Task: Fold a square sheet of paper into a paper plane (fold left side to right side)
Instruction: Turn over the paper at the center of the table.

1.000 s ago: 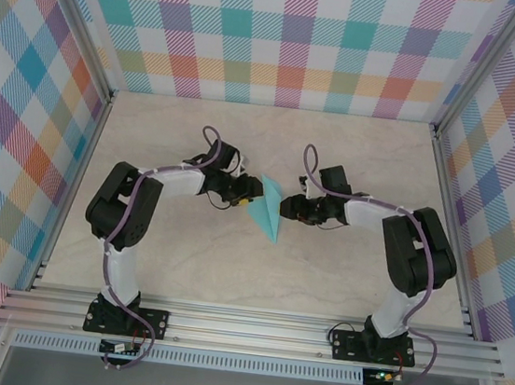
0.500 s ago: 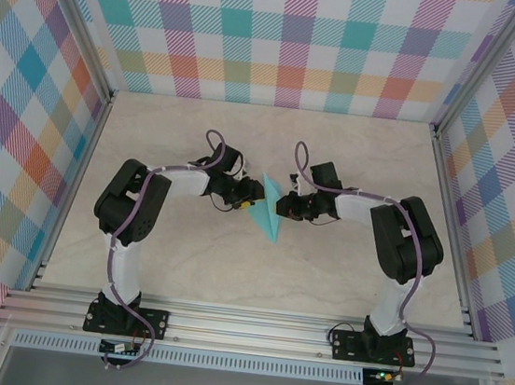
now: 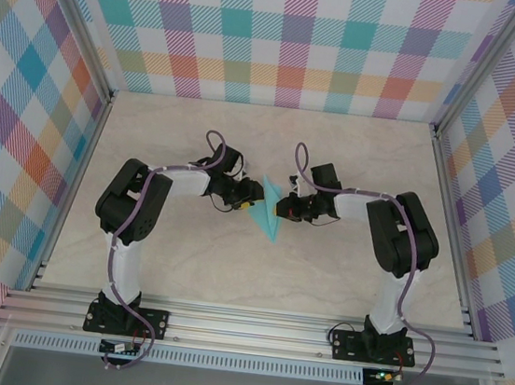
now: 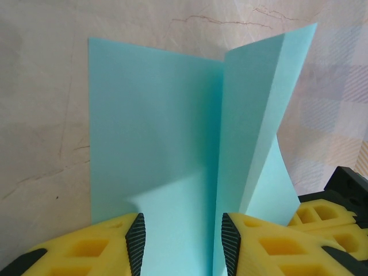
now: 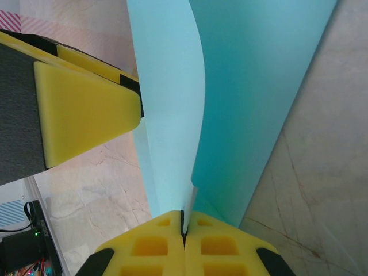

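Marbled beige tabletop [image 3: 182,268] is lying beneath plaid walls [image 3: 295,37]. At the centre of the top view, the right gripper [image 5: 184,225] is pinching a raised flap of the turquoise paper plane [image 3: 267,213] between fingers pressed fully together. The left gripper [image 4: 183,238] is resting with its jaws parted, straddling the plane's flat panel beside the upright crease. The plane's sharp tip is pointing toward the lower frame edge, between the two grippers.
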Robot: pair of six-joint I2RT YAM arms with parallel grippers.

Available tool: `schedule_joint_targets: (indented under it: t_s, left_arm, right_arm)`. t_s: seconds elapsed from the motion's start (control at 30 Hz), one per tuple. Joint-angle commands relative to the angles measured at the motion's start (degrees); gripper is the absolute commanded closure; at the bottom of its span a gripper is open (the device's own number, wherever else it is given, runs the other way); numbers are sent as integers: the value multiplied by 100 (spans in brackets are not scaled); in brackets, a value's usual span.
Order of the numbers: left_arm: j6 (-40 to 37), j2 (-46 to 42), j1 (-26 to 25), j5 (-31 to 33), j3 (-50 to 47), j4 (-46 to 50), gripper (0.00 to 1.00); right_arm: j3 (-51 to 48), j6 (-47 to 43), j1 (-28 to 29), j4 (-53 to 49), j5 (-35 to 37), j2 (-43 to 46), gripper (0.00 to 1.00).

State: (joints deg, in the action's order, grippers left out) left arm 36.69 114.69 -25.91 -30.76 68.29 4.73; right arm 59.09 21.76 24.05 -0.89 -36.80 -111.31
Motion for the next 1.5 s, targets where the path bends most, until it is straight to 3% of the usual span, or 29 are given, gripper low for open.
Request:
schedule_joint_targets:
  t_s: [0.0,0.1,0.23,0.63,1.03,1.2,1.33,1.47]
  left_arm:
    - [-3,127,-46,168,94,271,59]
    - [-4,174,-46,202,95,300,59]
    - [0,214,-46,202,103,323,59]
    - [-11,155,-46,198,114,349,59]
    - [-186,-1029,230,351,-201,515,51]
    - [-241,-1316,314,440,-268,643,46]
    - [-173,-1400,332,358,-331,523,45]
    - [-81,-1774,350,342,-484,222,43]
  right_arm:
    - [133,-162,-61,4,-223,-84,100]
    - [144,-196,-120,-47,-217,-132,100]
    - [226,-303,-146,-206,-163,-150,90]
    - [218,-416,-278,-365,-241,182,76]
    - [133,-234,-288,-138,-617,213,73]
    - [277,-244,-218,-171,-688,68,76]
    - [262,-242,-217,-173,-660,141,100]
    - [156,-217,-259,-126,-631,585,100]
